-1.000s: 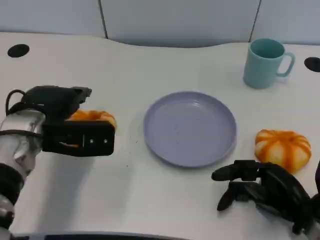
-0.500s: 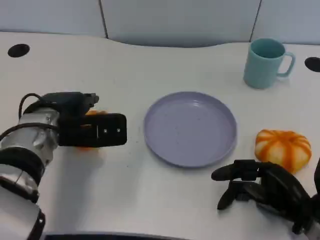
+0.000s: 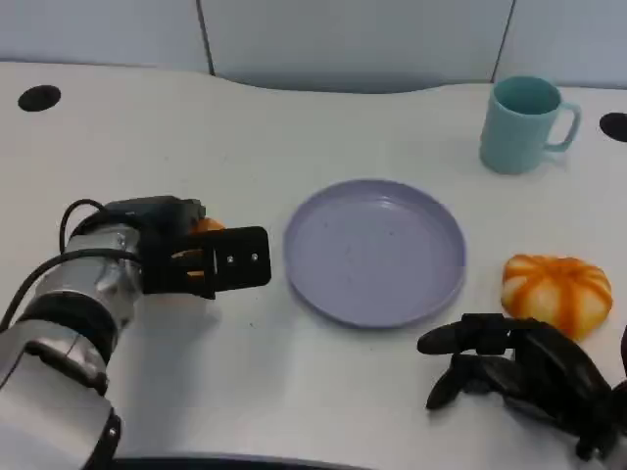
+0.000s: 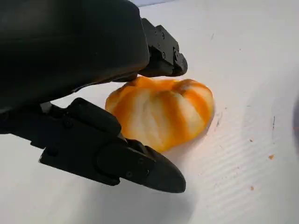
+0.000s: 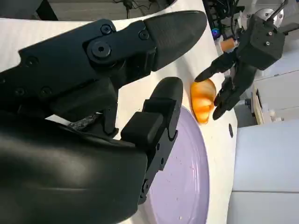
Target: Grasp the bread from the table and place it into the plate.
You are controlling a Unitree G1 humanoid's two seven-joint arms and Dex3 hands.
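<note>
sitting at the middle of a white surface [image 3: 294,392] is a round lilac plate [image 3: 374,251], bare on top. every place below is given from that plate.

to the plate's left, the robot's left hand [image 3: 211,259] reaches toward it from a silver forearm. its black fingers [image 4: 117,158] lie on either side of a bun-shaped bread [image 4: 161,112], orange with pale stripes. in the left wrist view the bread rests on the surface, with one finger above it and another along its near side, close against it; whether the fingers are truly pressing it i cannot tell. from the head view, just a sliver of orange peeks out behind the hand, a short way off the plate's left rim and not touching it. a few crumbs dot the surface near the bread.

to the plate's right lies a second striped orange bread [image 3: 554,292], clear of the rim and untouched. just nearer than it, off the plate's lower right edge, the right hand [image 3: 509,372] hovers or rests with its black fingers loosely curled and apart, holding nothing.

beyond the plate, to its upper right and well apart, stands a teal mug [image 3: 524,124], upright, handle pointing away from the plate.
</note>
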